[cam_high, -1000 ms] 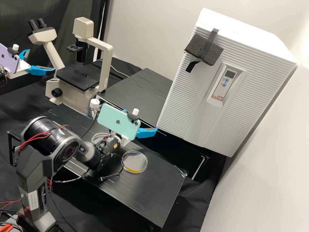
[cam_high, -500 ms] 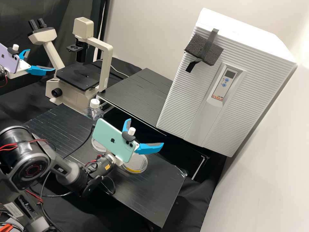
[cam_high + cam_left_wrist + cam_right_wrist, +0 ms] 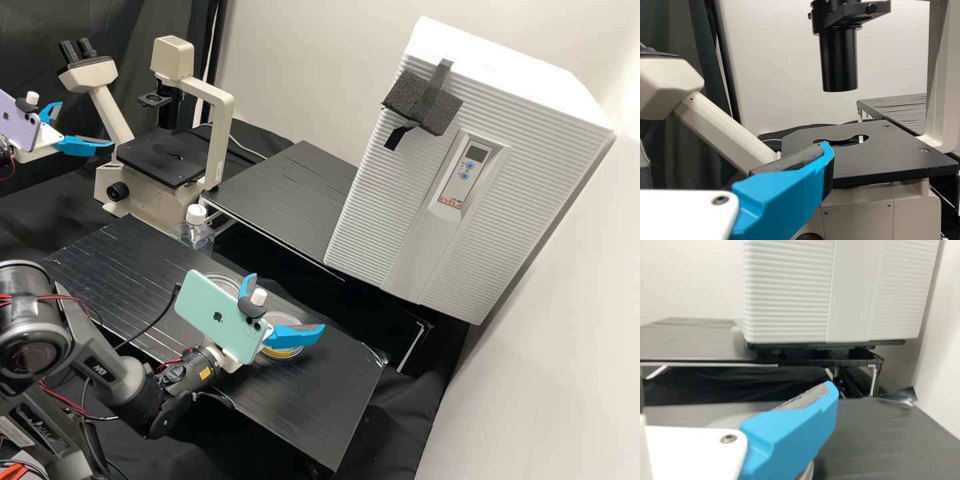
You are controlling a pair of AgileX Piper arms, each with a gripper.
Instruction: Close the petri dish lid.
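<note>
Blue and spread, my right gripper [image 3: 287, 301] has swung towards seven o'clock, empty.
It's over the yellow-marked petri dish [image 3: 285, 318]; another clear round piece [image 3: 229, 281] sits at ten o'clock, so closing probably remains to do.

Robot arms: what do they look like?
The right arm is dark grey with red wires, a black cable and a yellow sticker. The right gripper and left gripper are white with blue, grey-padded fingers; a mint-green phone and lilac phone are mounted.
</note>
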